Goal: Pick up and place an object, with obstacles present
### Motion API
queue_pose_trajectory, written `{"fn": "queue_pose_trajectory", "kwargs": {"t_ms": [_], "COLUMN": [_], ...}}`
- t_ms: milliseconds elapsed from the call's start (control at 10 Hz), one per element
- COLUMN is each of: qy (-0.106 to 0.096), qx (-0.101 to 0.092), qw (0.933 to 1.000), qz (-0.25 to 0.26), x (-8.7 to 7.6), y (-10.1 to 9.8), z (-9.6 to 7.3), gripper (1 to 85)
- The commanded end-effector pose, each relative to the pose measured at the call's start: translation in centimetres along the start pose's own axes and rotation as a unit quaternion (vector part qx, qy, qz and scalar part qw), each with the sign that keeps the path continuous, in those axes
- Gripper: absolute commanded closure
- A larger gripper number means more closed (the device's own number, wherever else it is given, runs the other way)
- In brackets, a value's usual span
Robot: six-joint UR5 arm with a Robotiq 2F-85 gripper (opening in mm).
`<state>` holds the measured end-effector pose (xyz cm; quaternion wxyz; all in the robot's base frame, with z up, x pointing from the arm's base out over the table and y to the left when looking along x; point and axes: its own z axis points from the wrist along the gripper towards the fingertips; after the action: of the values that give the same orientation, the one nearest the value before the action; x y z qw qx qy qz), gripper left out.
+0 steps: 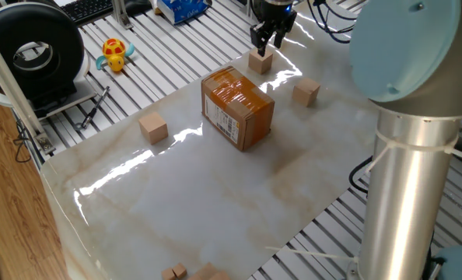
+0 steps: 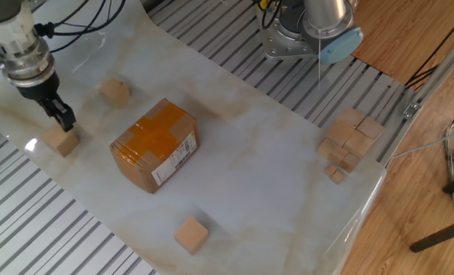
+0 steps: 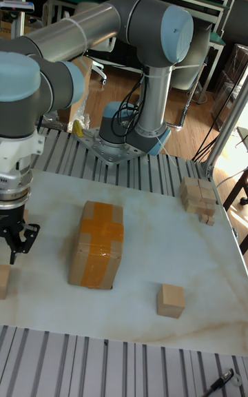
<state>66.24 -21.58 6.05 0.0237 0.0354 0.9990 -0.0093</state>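
- ok, i see the pincer [image 2: 63,121] low over the far edge of the marble counter [image 1: 215,194], fingers pointing down, right above a small wooden cube [image 2: 61,141].
- in one fixed view the pincer [image 1: 263,41] sits just over that cube [image 1: 259,61]; fingertips look close to its top, can't tell if touching.
- fingers are apart w/ a gap between them, nothing held afaict; in the tall fixed view the pincer [image 3: 18,242] is spread too, and the cube [image 3: 4,280] shows at the left frame edge, just below and to the side.
- target cube is resting on the counter, near the taped cardboard box [image 2: 155,144] but apart from it.
- box [image 1: 237,106] sits mid-counter, orange-brown tape on top, white label on a side face.
- second cube [image 2: 115,92] lies beyond the box, also apart from it; same one in one fixed view [image 1: 306,92].
- third cube [image 2: 191,234] is on the opp. side of the box, well apart; seen also in the tall fixed view [image 3: 170,300].
- stack of more cubes [image 2: 351,143] sits at a counter corner, near the arm base.
- yellow toy [image 1: 115,54] lies off the marble on the slatted surface, next to a black reel [image 1: 33,53].
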Motion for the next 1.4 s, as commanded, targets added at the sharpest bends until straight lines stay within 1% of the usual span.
{"fn": "queue_pose_trajectory", "kwargs": {"t_ms": [0, 100, 200, 300, 400, 500, 600, 700, 800, 900, 1300], "qy": [0.001, -0.003, -0.006, -0.01, -0.017, -0.025, -0.038, -0.043, -0.041, -0.039, -0.039], "qx": [-0.002, 0.0, 0.0, 0.0, 0.002, 0.001, -0.009, -0.018, -0.013, -0.015, -0.015], "qw": [1.0, 1.0, 0.9998, 0.9996, 0.9993, 0.9986, 0.9974, 0.997, 0.9969, 0.9966, 0.9955], "qz": [0.001, -0.007, -0.017, -0.027, -0.034, -0.046, -0.061, -0.062, -0.066, -0.07, -0.085], "x": [-0.5, -0.6, -0.8, -1.0, -1.4, -1.8, -2.4, -2.7, -2.6, -2.5, -2.3], "y": [0.1, -0.1, -0.3, -0.2, -0.1, 0.0, 0.6, 1.0, 0.8, 0.9, -0.1], "z": [0.9, 0.8, 0.6, 0.7, 0.7, 0.7, 0.6, 0.6, 0.6, 0.6, 2.2], "gripper": [31.3, 31.3, 28.7, 24.0, 22.0, 22.0, 22.0, 22.0, 22.0, 22.0, 21.7]}}
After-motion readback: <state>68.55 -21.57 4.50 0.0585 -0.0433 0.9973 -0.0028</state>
